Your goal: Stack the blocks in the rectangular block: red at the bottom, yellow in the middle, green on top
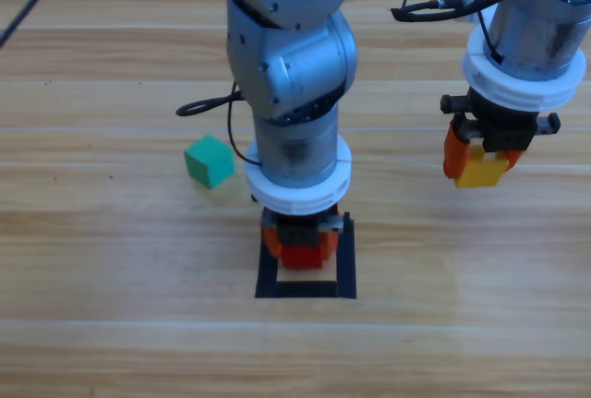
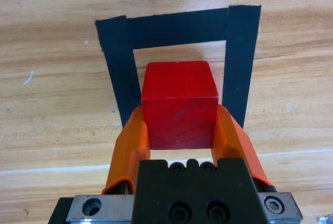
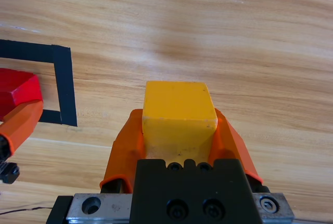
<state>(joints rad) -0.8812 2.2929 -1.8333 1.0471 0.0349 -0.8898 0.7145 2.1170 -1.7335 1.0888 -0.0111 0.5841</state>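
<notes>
The left gripper (image 2: pixel 179 130) pinches the small bright red matte cube (image 2: pixel 180 104) between its two orange jaws, one pressed against each side. It holds the cube over the opening of the flat black tape frame (image 2: pixel 237 57), which lies on the wooden desk (image 1: pixel 111 324) (whether the cube touches the wood inside cannot be told). The right gripper (image 3: pixel 179 130) is clamped on the small bright yellow cube (image 3: pixel 178 112), held above bare wood well to the right of the frame. The small teal-green cube (image 1: pixel 209 160) sits alone on the desk, near the frame, up and to its left in the high view.
</notes>
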